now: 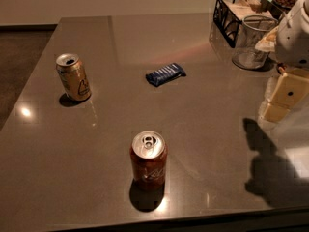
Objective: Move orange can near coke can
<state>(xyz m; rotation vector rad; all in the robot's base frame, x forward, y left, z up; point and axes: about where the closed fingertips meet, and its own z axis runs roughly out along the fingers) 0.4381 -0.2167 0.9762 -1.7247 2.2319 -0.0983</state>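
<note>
– So, where is your pincer [282, 103] right now?
– It hangs at the right edge of the table [203, 129]. I see nothing in it. It is spread wide.
– What is close to it?
– A clear cup [252, 41] and a black wire basket [231, 11], farther back. A blue snack pack [165, 74] lies in the middle.
– And the cans?
– The coke can [148, 159] stands near the front. The orange can [72, 77] stands far left, well apart from it and from my pincer.
– What step are you on?
– The first, I think: reaching. Next I must swing left across the table, come down around the orange can and pinch it without knocking it over.
</note>
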